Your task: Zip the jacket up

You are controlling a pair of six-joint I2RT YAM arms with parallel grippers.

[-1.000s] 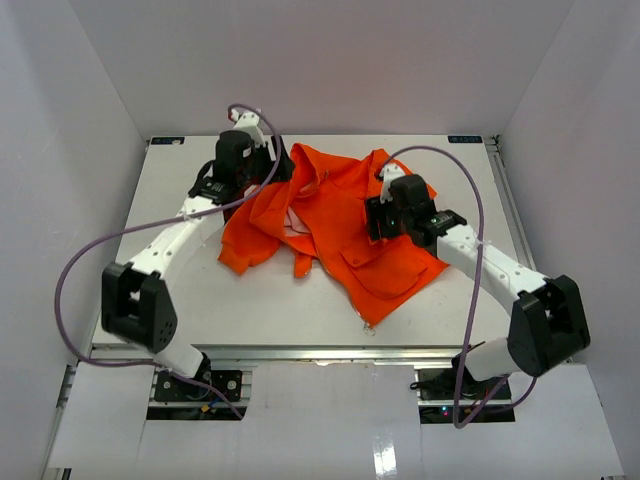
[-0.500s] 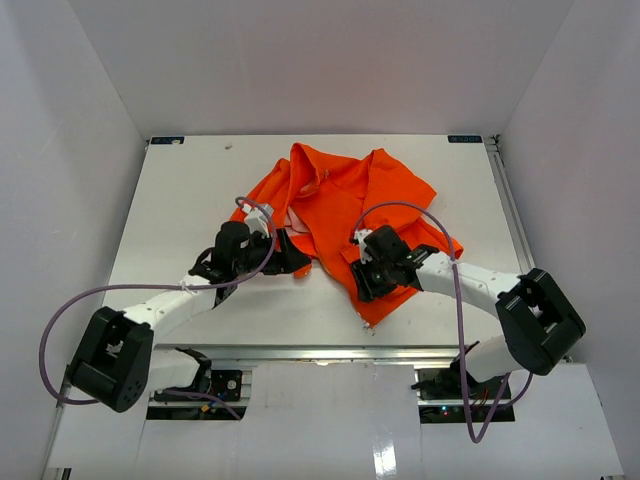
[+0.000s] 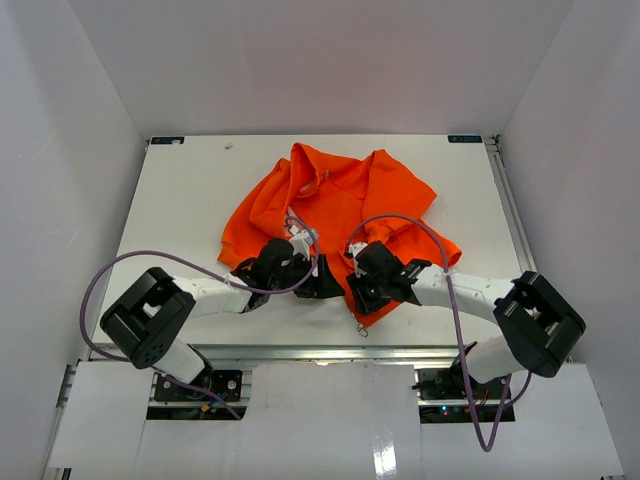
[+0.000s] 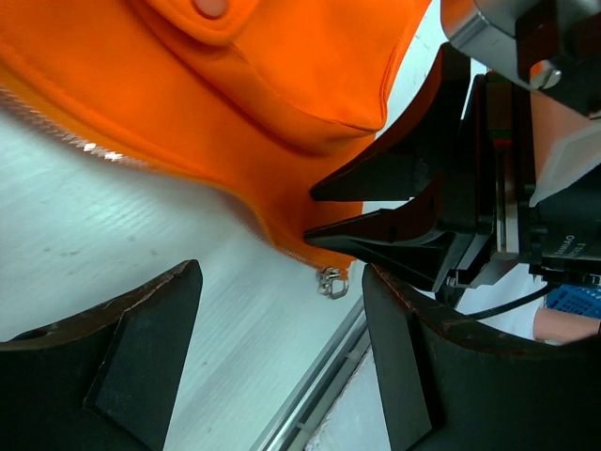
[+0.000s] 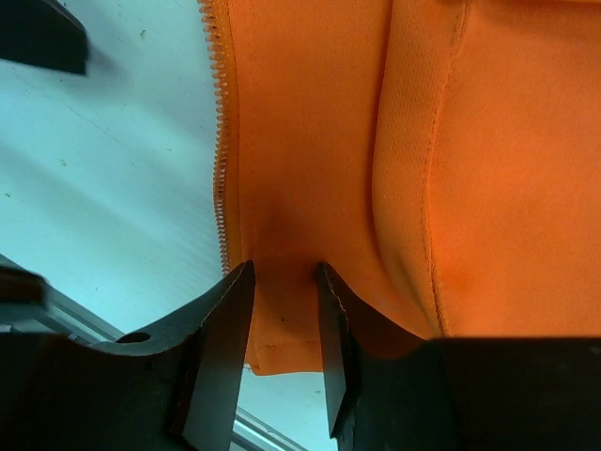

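The orange jacket (image 3: 345,200) lies crumpled on the white table (image 3: 170,210), its bottom corner pointing at the near edge. My right gripper (image 3: 362,290) is closing on the jacket's bottom hem (image 5: 282,235), next to the zipper teeth (image 5: 221,150). My left gripper (image 3: 322,280) is wide open and empty just left of that corner, low over the table. In the left wrist view (image 4: 282,310) the metal zipper pull (image 4: 331,282) hangs at the hem's tip between my open fingers, beside the right gripper's black fingers (image 4: 394,211).
The table's near edge and its metal rail (image 4: 315,399) run right under both grippers. A pocket flap with a snap (image 4: 211,7) lies above the hem. White walls enclose the table on three sides.
Both arms have come down from the jacket's upper part to its bottom corner at the near edge. The right gripper is closing on the hem.
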